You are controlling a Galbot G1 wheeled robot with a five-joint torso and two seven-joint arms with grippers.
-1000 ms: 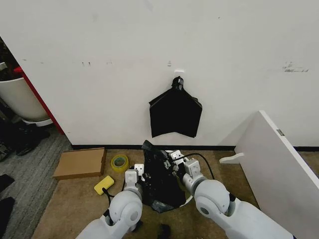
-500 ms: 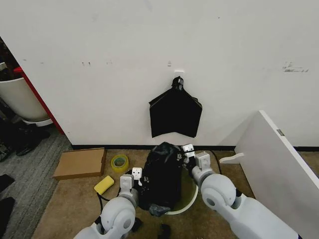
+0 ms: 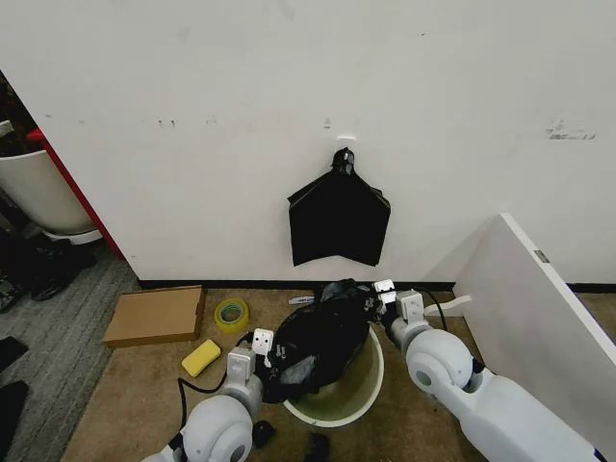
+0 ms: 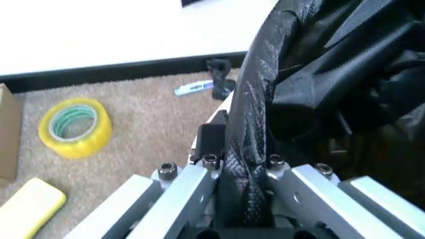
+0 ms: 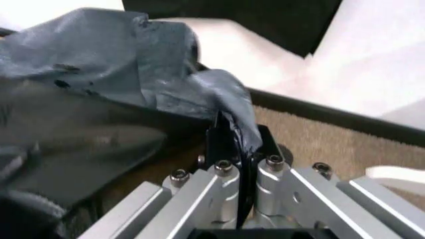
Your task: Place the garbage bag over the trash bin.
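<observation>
Tools point(image 3: 271, 348) point(image 3: 377, 300) stretch garbage bag point(image 3: 322, 337) across trash bin point(image 3: 348, 404).

Office-like room: bare white wall point(image 3: 192, 115), carpet point(image 3: 135, 385), cardboard box point(image 3: 154, 315).

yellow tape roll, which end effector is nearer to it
Left. The left end effector, shut on the garbage bag, sits just beside the yellow tape roll; the right end effector grips the bag's far side.

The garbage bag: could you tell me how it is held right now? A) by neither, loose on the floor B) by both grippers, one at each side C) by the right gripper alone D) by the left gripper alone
B: the left gripper and the right gripper are each shut on black film of the garbage bag, stretched over the trash bin.
</observation>
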